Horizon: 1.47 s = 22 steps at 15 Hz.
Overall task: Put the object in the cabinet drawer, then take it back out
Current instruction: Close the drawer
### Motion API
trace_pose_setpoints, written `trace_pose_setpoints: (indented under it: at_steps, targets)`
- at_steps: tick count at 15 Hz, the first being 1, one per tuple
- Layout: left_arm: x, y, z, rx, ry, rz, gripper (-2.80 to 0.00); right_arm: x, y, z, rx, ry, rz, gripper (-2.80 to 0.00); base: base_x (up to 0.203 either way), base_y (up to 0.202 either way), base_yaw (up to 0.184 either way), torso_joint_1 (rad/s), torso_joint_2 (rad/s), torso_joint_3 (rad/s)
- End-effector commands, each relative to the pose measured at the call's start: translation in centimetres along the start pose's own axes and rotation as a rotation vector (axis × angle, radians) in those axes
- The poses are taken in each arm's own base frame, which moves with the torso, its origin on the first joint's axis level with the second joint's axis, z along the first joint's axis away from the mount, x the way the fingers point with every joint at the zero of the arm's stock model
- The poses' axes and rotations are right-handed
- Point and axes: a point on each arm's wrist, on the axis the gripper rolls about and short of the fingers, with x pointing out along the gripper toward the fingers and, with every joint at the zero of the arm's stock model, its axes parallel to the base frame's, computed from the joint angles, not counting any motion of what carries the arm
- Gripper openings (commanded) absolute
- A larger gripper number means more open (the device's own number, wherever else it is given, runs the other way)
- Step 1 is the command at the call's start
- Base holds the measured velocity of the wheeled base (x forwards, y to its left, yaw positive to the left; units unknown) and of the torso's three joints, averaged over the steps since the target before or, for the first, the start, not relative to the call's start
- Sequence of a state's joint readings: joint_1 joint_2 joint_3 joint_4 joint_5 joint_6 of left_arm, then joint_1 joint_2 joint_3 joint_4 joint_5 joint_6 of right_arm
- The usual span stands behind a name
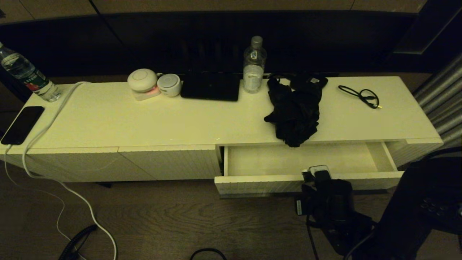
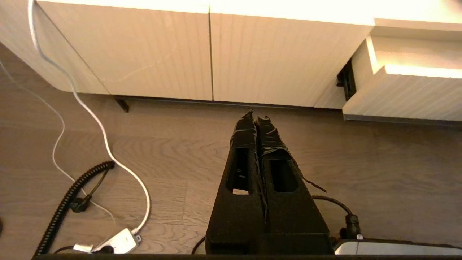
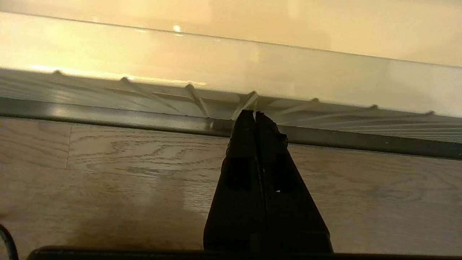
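Note:
The black umbrella (image 1: pixel 296 108) lies bunched on the cabinet top, its lower end drooping over the edge above the open drawer. The cream drawer (image 1: pixel 260 184) is pulled out and its pale inside shows nothing in it. My right arm (image 1: pixel 328 202) is low in front of the drawer's front panel. In the right wrist view my right gripper (image 3: pixel 255 113) is shut and empty, with its tips at the dark handle strip (image 3: pixel 108 115) under the ribbed front (image 3: pixel 144 95). My left gripper (image 2: pixel 255 115) is shut and empty over the floor, pointing at the closed ribbed panels, with the drawer (image 2: pixel 404 94) off to its side.
On the cabinet top stand a water bottle (image 1: pixel 254 66), a flat black item (image 1: pixel 211 86), two round white devices (image 1: pixel 142 81), a thin black cable (image 1: pixel 362 95), a phone (image 1: pixel 22 124) and a second bottle (image 1: pixel 27 76). A white cable (image 2: pixel 94 119) and a coiled black cord (image 2: pixel 68 202) lie on the floor.

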<state>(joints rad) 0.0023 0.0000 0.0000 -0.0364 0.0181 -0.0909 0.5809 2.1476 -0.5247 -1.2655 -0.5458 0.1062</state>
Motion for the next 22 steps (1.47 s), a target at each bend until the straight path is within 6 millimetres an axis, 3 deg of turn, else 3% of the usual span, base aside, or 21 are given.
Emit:
trace_pose_setpoints:
  at_steps: [1,12,22]
  targets:
    - [0.0,0.0,0.0,-0.001,-0.002,0.001,-2.8,0.9,0.4,0.0,0.007,-0.013,-0.005,-2.8,0.0,0.0,0.0,0.0,0.0,0.0]
    - [0.0,0.0,0.0,-0.001,-0.002,0.001,-2.8,3.2,0.7,2.3,-0.043,-0.1,-0.018,-2.8,0.0,0.0,0.0,0.0,0.0,0.0]
    - [0.0,0.0,0.0,-0.001,-0.002,0.001,-2.8,6.1,1.0,2.9,-0.089,-0.141,-0.019,-2.8,0.0,0.0,0.0,0.0,0.0,0.0]
